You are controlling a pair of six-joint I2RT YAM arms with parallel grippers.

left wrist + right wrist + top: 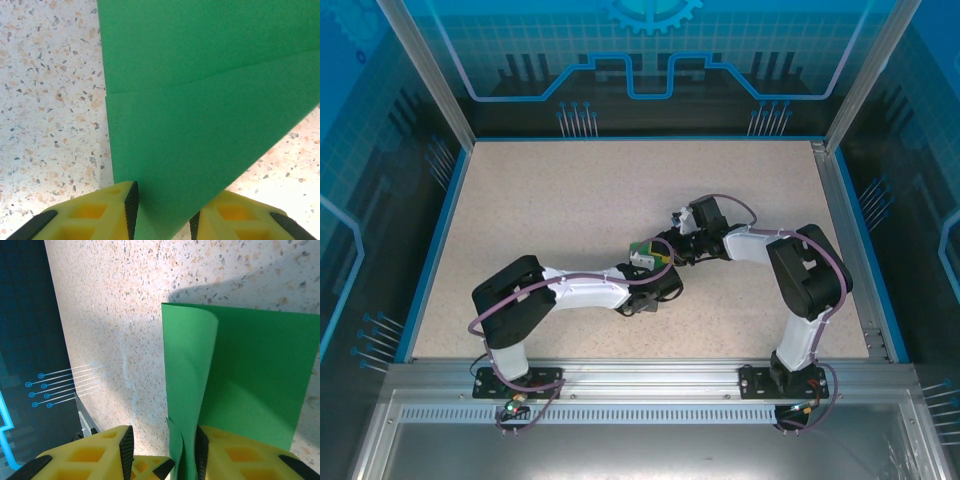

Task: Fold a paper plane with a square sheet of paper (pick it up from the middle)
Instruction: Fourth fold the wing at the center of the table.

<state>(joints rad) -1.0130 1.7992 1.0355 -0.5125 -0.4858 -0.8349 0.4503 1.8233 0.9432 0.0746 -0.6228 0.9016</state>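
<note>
Left end effector (162, 210) and right end effector (164, 437) stand part-open astride the paper (200, 100); close squarely, keeping edges aligned.

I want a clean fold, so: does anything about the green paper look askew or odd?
Yes. In the right wrist view, one flap of the square sheet of paper curls up instead of lying flat on the table, rising between the open jaws of the right gripper.

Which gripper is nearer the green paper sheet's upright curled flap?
Right. The right gripper straddles the curled flap, one pad against it; the left gripper straddles a pointed corner of the thin green paper sheet.
</note>
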